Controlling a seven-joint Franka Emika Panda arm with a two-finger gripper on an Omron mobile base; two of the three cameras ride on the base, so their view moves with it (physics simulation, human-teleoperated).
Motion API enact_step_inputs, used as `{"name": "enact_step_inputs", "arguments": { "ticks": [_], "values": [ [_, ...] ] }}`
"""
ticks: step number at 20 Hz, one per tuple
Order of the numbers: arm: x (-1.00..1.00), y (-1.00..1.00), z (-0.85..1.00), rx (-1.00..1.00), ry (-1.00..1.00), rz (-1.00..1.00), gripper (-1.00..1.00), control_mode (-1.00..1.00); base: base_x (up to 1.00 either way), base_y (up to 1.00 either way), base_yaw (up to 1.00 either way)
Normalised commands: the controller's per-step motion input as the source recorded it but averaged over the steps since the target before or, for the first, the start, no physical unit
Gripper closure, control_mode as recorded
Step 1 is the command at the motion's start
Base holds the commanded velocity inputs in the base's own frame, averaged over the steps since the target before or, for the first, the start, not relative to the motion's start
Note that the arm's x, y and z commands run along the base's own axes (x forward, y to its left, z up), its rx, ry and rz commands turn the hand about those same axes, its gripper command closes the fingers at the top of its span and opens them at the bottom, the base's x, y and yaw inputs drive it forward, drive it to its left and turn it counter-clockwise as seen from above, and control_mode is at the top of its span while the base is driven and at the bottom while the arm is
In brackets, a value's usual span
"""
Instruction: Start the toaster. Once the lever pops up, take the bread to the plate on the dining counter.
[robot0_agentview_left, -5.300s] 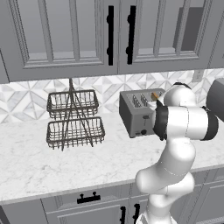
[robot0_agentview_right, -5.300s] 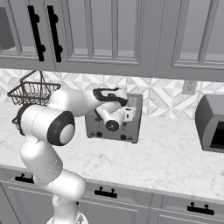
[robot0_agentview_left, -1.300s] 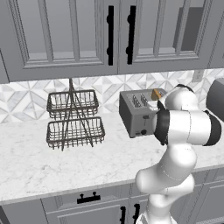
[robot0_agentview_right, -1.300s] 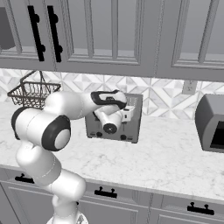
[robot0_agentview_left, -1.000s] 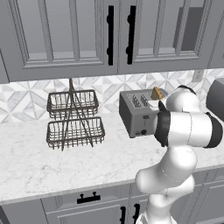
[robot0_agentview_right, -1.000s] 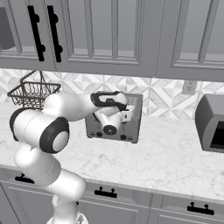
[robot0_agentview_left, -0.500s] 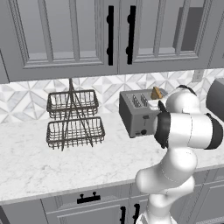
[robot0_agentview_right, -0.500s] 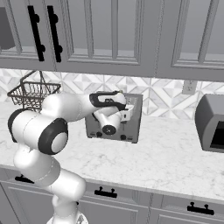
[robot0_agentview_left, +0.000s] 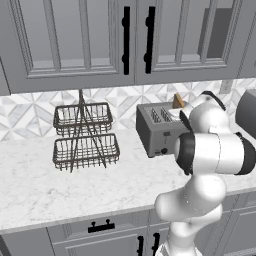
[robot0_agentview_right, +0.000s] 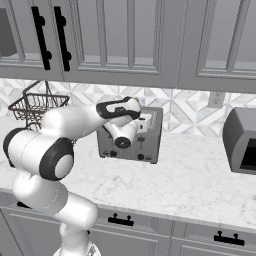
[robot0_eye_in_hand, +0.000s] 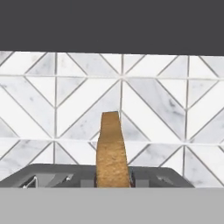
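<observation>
The grey toaster (robot0_agentview_left: 156, 131) stands on the marble worktop against the tiled wall. The tan bread (robot0_agentview_left: 177, 100) sticks up out of its third slot from the left. In the hand view the bread (robot0_eye_in_hand: 112, 151) stands upright dead centre, above the toaster's top (robot0_eye_in_hand: 52, 179). My gripper (robot0_agentview_left: 179, 112) reaches over the toaster's top right at the foot of the slice. It is shut on the bread, with its fingertips hidden. My white hand covers part of the toaster (robot0_agentview_right: 142, 145) in the right base view. The plate and the dining counter are out of view.
A two-tier wire basket rack (robot0_agentview_left: 85, 135) stands left of the toaster. A dark grey appliance (robot0_agentview_right: 242, 140) sits on the worktop to the right. Grey wall cabinets (robot0_agentview_left: 125, 40) hang low above. Bare marble (robot0_agentview_right: 200, 175) lies in front of the toaster.
The bread has crept upward out of the slot, and my hand has risen a little with it. The toaster and rack have not moved.
</observation>
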Motion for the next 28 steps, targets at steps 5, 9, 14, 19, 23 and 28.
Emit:
{"name": "enact_step_inputs", "arguments": {
  "ticks": [5,9,14,19,23,28],
  "values": [
    [0.00,0.06,0.23,0.00,0.00,0.00,1.00,-1.00,0.00,0.00,0.00],
    [0.00,0.00,0.34,0.00,0.00,0.00,1.00,-1.00,0.00,0.00,0.00],
    [-0.10,0.00,0.26,0.00,0.00,0.00,1.00,-1.00,0.00,0.00,0.00],
    [-0.41,0.02,0.03,0.01,0.00,0.00,1.00,-1.00,0.00,0.00,0.00],
    [-0.35,0.03,0.19,0.03,0.00,0.00,1.00,-1.00,0.00,0.00,0.00],
    [-0.23,0.00,0.26,0.02,0.00,0.00,1.00,-1.00,0.00,0.00,0.00]
  ]
}}
